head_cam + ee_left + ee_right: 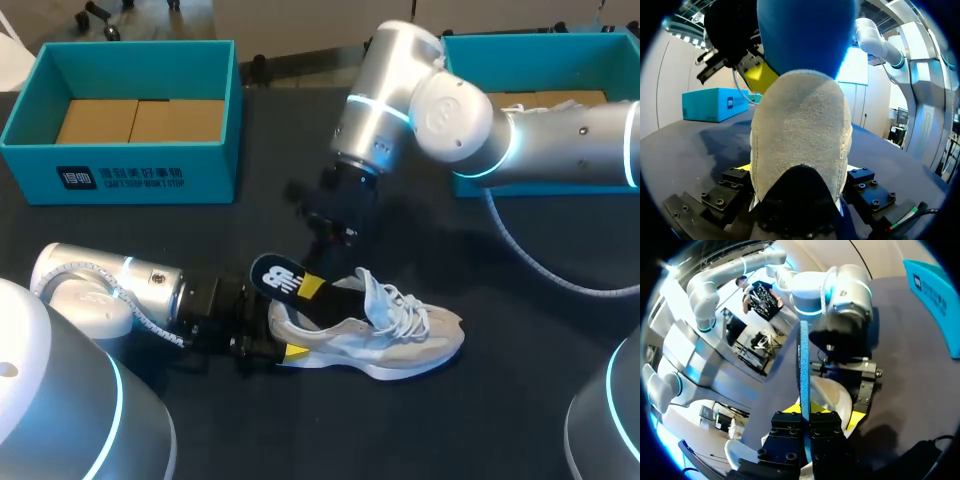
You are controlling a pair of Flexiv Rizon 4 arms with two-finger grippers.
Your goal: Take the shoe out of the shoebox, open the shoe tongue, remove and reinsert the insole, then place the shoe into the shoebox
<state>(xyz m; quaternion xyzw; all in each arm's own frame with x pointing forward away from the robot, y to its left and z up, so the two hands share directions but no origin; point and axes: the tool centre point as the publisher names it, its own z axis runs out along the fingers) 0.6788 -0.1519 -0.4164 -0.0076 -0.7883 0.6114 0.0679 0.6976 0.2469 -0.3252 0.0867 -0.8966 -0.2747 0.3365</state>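
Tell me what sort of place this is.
Likely a robot lab or test bench: a left arm and right arm at a dark table, holding a shoe and its insole, near teal shoeboxes.

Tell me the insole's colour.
The insole is dark blue with a white logo; the head view shows it best.

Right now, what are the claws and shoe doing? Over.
Left claw shut on shoe heel. Right claw shut on insole, sticking up from shoe. Shoe on table.

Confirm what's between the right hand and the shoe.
The insole, pinched edge-on in the right hand and sticking partly out of the shoe. Grip shows in the right wrist view, the shoe end in the head view.
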